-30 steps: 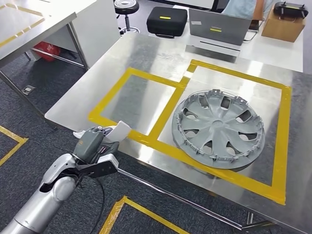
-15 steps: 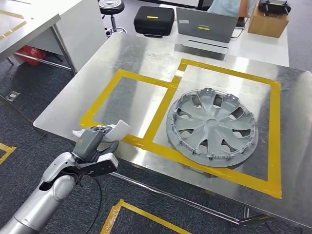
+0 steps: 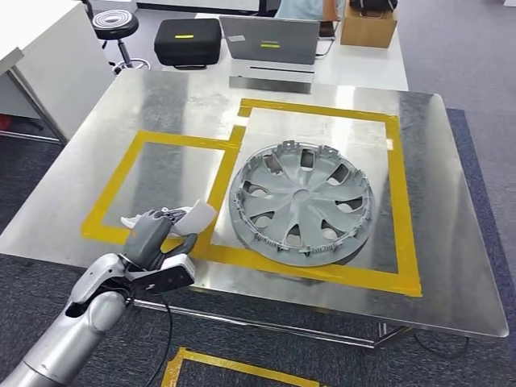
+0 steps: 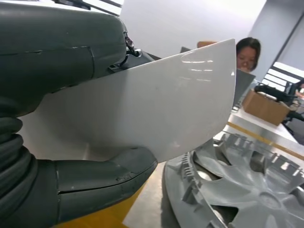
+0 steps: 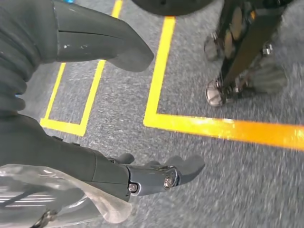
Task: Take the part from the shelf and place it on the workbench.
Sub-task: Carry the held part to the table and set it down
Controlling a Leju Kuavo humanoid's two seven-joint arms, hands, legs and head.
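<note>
Over the desk [image 3: 72, 185] edge, left hand [image 3: 149, 238] pinches the white part [image 3: 196, 216]: thin, glossy shell, likely light and slippery; grip its edge. Right hand [image 5: 107, 109] hangs spread.

Head view high, looking down across the steel workbench [image 3: 426, 266]; left wrist close behind its hand [image 4: 64, 123], sharing the hubcap [image 3: 301, 201]; right wrist facing floor.
</note>
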